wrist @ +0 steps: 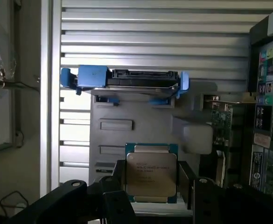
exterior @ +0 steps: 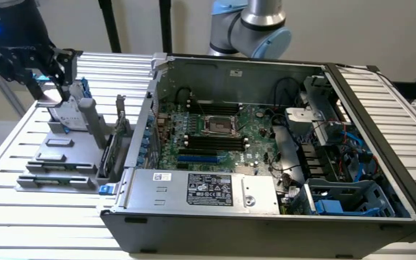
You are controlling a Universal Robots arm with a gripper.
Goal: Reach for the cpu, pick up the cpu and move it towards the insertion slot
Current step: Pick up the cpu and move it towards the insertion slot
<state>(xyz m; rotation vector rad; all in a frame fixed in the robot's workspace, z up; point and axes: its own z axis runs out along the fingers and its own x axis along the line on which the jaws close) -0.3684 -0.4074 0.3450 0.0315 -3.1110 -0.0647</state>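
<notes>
The cpu (wrist: 151,173), a small square chip with a silver-grey top and a pale rim, sits between the two dark fingers of my gripper (wrist: 151,165), which is shut on it. In the exterior view my gripper (exterior: 49,93) hangs at the far left, raised above the grey parts holder (exterior: 60,157), with a pale bit of the cpu (exterior: 47,97) showing at its tips. The insertion slot (exterior: 221,124), a square socket with a shiny frame, lies on the green board inside the open computer case, well off to the exterior view's right of the gripper.
A silver hard drive with blue rails (wrist: 127,79) stands upright in the holder just beyond the gripper. The case wall (exterior: 147,116) rises between holder and board. Black memory slots (exterior: 212,142), cables and a power supply (exterior: 208,189) surround the socket. Everything rests on a slatted metal table (exterior: 41,227).
</notes>
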